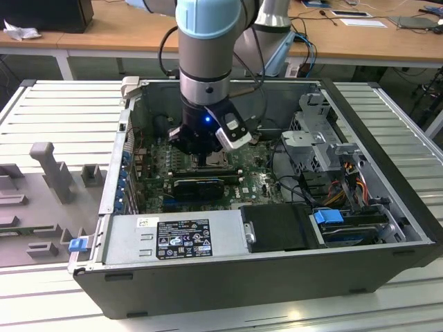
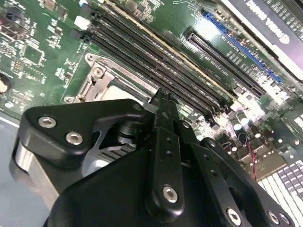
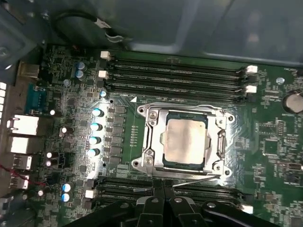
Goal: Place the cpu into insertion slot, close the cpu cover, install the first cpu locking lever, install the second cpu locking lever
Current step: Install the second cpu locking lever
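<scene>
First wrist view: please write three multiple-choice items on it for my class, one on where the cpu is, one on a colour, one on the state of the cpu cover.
1. Where does the cpu lie?
A. On a workbench outside the case
B. Inside the window of the cpu cover
C. On top of a fan

2. What colour is the motherboard?
A. Red
B. Green
C. White

3. How does the cpu cover stand?
A. Lying flat around the cpu
B. Raised upright on its hinge
C. Taken off and laid aside

Answers:
1 B, the silvery chip top shows through the frame's square window.
2 B, the board is green all around the frame.
3 A, the frame lies level around all four edges of the chip.
</scene>
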Motion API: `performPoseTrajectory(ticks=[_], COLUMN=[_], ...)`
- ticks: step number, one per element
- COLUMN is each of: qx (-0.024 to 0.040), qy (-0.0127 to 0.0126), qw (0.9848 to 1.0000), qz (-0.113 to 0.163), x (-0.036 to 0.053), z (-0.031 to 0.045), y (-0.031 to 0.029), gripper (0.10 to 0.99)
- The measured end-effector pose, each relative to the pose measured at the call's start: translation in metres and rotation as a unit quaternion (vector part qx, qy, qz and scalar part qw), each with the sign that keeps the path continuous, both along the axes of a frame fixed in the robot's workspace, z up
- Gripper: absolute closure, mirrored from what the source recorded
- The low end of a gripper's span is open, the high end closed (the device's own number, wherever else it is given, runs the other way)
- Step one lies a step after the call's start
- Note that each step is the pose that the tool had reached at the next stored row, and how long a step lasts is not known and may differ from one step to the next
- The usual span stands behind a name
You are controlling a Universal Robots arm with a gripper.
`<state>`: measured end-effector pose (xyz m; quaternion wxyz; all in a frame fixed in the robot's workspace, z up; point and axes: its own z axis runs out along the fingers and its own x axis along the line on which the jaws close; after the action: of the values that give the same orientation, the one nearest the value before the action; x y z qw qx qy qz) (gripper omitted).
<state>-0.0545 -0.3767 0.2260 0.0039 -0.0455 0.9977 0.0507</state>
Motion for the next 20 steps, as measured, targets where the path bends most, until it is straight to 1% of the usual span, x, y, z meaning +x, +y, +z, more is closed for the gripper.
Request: performPoseTrajectory(ticks=[1, 5, 6, 8, 9, 11, 15, 17, 18, 20], qx=[0.0005, 0.003, 0.0073, 0.0253, 0.032, 0.0408, 0.0524, 0.0607, 0.0666, 0.0747], qy=[0.0, 0.0, 0.0001, -0.0001, -0.0001, -0.0001, -0.0002, -0.0004, -0.0004, -0.0007], qw=[1.0, 1.0, 1.0, 0.9997, 0.9995, 0.9992, 0.9986, 0.9981, 0.9978, 0.9972], qz=[0.001, 0.004, 0.004, 0.004, 0.004, 0.004, 0.005, 0.006, 0.007, 0.008], x=[-0.0012, -0.0048, -0.0067, -0.0093, -0.0102, -0.0115, -0.015, -0.0165, -0.0174, -0.0188], z=[-0.0035, -0.0109, -0.0118, -0.0123, -0.0124, -0.0127, -0.0131, -0.0137, -0.0141, -0.0147], y=[0.0, 0.0, -0.0003, -0.0027, -0.0042, -0.0077, -0.0131, -0.0154, -0.017, -0.0195], gripper=[0.98, 0.98, 0.98, 0.98, 0.98, 0.98, 0.98, 0.98, 0.98, 0.98])
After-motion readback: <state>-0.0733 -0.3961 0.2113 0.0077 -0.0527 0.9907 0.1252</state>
